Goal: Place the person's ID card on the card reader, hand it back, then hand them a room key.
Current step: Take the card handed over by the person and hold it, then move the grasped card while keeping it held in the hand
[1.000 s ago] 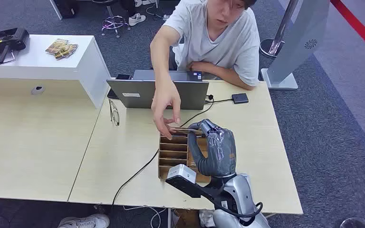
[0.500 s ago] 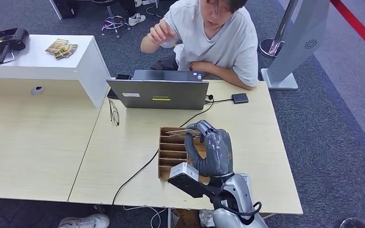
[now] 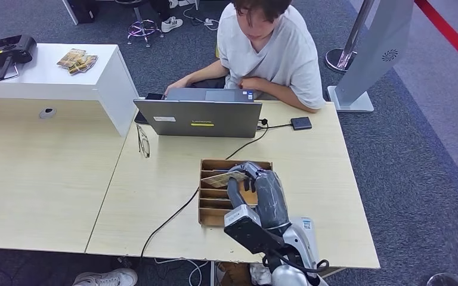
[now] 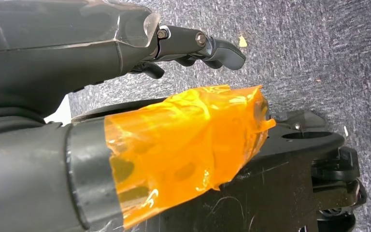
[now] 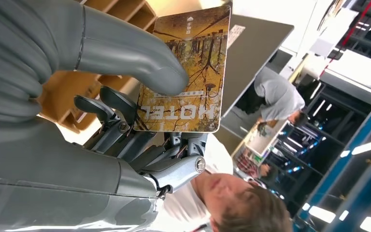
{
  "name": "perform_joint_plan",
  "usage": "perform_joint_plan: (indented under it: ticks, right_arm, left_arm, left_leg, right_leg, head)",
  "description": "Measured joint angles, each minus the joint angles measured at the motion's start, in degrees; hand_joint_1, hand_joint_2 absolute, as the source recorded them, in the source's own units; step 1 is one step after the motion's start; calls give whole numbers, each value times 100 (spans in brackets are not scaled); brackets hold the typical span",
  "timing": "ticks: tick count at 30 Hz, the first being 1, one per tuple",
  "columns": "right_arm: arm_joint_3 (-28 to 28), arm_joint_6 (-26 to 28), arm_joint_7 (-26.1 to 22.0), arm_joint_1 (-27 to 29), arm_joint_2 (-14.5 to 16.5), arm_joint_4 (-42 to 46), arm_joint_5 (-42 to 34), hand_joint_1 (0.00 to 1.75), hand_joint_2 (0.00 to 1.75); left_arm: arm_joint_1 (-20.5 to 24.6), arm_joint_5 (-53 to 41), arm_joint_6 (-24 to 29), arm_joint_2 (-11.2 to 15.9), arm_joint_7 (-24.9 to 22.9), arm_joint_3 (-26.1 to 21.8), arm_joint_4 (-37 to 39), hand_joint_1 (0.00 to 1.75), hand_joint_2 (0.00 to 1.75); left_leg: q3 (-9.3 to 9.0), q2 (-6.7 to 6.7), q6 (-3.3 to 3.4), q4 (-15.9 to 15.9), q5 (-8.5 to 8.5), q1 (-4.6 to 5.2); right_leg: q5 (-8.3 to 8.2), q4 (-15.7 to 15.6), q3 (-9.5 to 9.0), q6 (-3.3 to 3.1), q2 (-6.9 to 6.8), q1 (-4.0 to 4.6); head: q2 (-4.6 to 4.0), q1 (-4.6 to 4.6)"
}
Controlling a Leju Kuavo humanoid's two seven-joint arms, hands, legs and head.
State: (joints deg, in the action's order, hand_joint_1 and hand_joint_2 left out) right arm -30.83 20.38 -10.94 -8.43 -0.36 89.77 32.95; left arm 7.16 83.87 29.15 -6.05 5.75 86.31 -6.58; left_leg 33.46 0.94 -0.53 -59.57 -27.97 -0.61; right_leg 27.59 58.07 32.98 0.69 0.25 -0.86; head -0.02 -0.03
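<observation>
Pale wooden desks [image 3: 48,179] sit on grey carpet, and the scene reads from the robot outward. Nearest, the left hand [image 4: 125,43] hangs low over the carpet with nothing in it; its dark fingers look loosely extended, though orange film hides part of them. On the desk, the right hand [image 3: 256,190] hovers over the brown slotted card tray [image 3: 214,202], thumb [image 5: 140,53] pressed on top of a card [image 3: 223,179] and fingers beneath it. The right wrist view shows a printed autumn scene and the word HOTEL, so this looks like the room key, lifted clear of the tray slots. A black cable [image 3: 173,217] runs beside the tray. Beyond stands a grey laptop [image 3: 198,118], a small black reader box [image 3: 301,123] to its side, and behind the laptop the person [image 3: 268,53] sits leaning forward, both hands close to the machine.

My judgement: the step is handing over the key. To do it well, keep the pinch firm, raise the card above the laptop lid, offer it free edge first, and let go only once the person has gripped it
</observation>
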Motion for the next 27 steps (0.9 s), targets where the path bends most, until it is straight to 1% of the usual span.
perform_joint_plan:
  ticks: [13,21,27]
  right_arm:
    - [388,-437,-396,361,-41,1,-1258,175,175]
    - [668,-558,-524,612,-77,7,-1757,175,175]
    - [847,-625,-594,806,-115,43,-1960,175,175]
  left_arm:
    - [-1,70,56,2,9,0,1,0,0]
    - [-3,126,101,2,17,0,2,0,0]
    - [-3,151,119,4,32,0,2,0,0]
  left_leg:
    - [1,0,0,0,0,0]
    - [1,0,0,0,0,0]
    - [1,0,0,0,-1,0]
  right_leg:
    - [0,-1,1,0,0,0]
    - [0,-1,1,0,0,0]
    - [0,-1,2,0,0,0]
  head:
    - [0,-1]
    - [0,-1]
    - [0,1]
